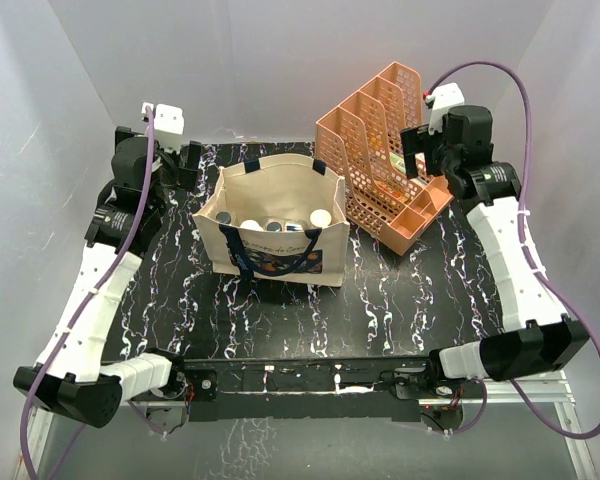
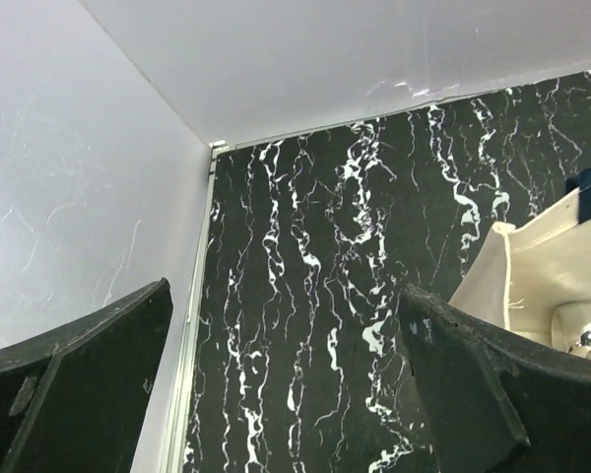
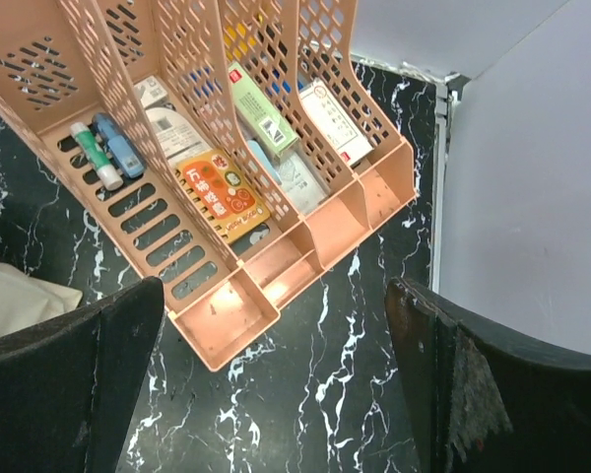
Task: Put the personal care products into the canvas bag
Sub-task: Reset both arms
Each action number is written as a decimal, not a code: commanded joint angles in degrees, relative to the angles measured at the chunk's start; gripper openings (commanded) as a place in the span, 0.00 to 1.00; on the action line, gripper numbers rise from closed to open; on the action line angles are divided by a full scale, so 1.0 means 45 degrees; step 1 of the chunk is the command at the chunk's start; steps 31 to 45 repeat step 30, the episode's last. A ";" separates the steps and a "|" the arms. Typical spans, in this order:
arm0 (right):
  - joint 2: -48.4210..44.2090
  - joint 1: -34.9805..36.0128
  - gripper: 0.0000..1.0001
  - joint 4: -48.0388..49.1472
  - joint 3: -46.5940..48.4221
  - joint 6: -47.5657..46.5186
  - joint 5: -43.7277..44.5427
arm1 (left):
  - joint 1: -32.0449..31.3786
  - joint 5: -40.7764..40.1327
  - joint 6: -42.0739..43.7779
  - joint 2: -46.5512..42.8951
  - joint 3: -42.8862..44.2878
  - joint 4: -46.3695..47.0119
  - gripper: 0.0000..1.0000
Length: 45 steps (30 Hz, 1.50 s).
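Note:
The beige canvas bag point(image 1: 275, 225) with navy handles and a dark print stands upright at mid-table. Several bottle tops point(image 1: 280, 222) show inside it, among them cream and white caps. A corner of the bag point(image 2: 557, 266) shows at the right of the left wrist view. My left gripper point(image 1: 185, 160) is open and empty at the far left, beside the bag. My right gripper point(image 1: 420, 150) is open and empty, raised over the peach organizer's low front end. In the left wrist view only black marble table lies between the fingers.
A peach mesh file organizer point(image 1: 385, 165) stands right of the bag; it holds small boxes, packets and tubes point(image 3: 217, 187). White walls close the back and both sides. The black marble table point(image 1: 280, 320) has bare room in front of the bag.

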 commanded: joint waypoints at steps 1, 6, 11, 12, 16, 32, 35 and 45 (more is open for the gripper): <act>-0.2096 -0.0060 0.99 0.1927 -0.1101 0.0341 -0.0205 | 0.0179 -0.0241 0.0109 -0.1313 -0.0249 -0.0409 0.97; -0.3776 -0.0064 0.99 0.3150 -0.2895 0.0593 -0.0440 | 0.0870 0.0810 0.0407 -0.2460 -0.0793 -0.0430 0.97; -0.5097 -0.0375 0.99 0.3618 -0.3775 0.0250 -0.0779 | 0.1934 0.1259 -0.0247 -0.3237 -0.0876 -0.0116 0.97; -0.5220 -0.0649 0.99 0.3627 -0.3781 0.0305 -0.0858 | 0.2159 0.1351 -0.0634 -0.3257 -0.0756 -0.0277 0.97; -0.5595 -0.1531 0.99 0.3306 -0.3352 0.0651 -0.1045 | 0.3263 0.2418 -0.1702 -0.3098 -0.0322 -0.0870 0.97; -0.5631 -0.1877 0.99 0.2366 -0.2960 0.0485 -0.1074 | 0.4142 0.3340 -0.1906 -0.2991 -0.0401 -0.1409 0.97; -0.5631 -0.1877 0.99 0.2366 -0.2960 0.0485 -0.1074 | 0.4142 0.3340 -0.1906 -0.2991 -0.0401 -0.1409 0.97; -0.5631 -0.1877 0.99 0.2366 -0.2960 0.0485 -0.1074 | 0.4142 0.3340 -0.1906 -0.2991 -0.0401 -0.1409 0.97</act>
